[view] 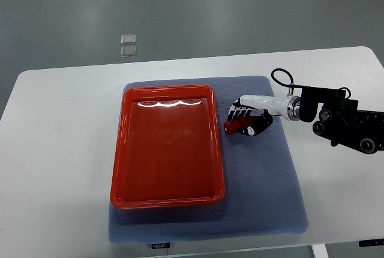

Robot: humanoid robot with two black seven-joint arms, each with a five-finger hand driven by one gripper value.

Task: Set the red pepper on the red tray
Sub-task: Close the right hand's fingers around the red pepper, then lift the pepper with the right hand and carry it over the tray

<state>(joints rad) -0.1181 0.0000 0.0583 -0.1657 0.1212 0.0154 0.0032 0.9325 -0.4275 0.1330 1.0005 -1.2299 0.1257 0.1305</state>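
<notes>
A red tray lies on a blue-grey mat, nothing inside it. Just right of the tray's right rim, a red pepper lies low over the mat. My right hand reaches in from the right edge and its dark fingers are curled around the pepper, hiding most of it; only the pepper's left end shows. The left arm does not show in the top view.
The blue-grey mat sits on a white table whose far edge runs along the top. Two small clear squares lie on the floor beyond the table. My right forearm, with its black cable, crosses the table's right side.
</notes>
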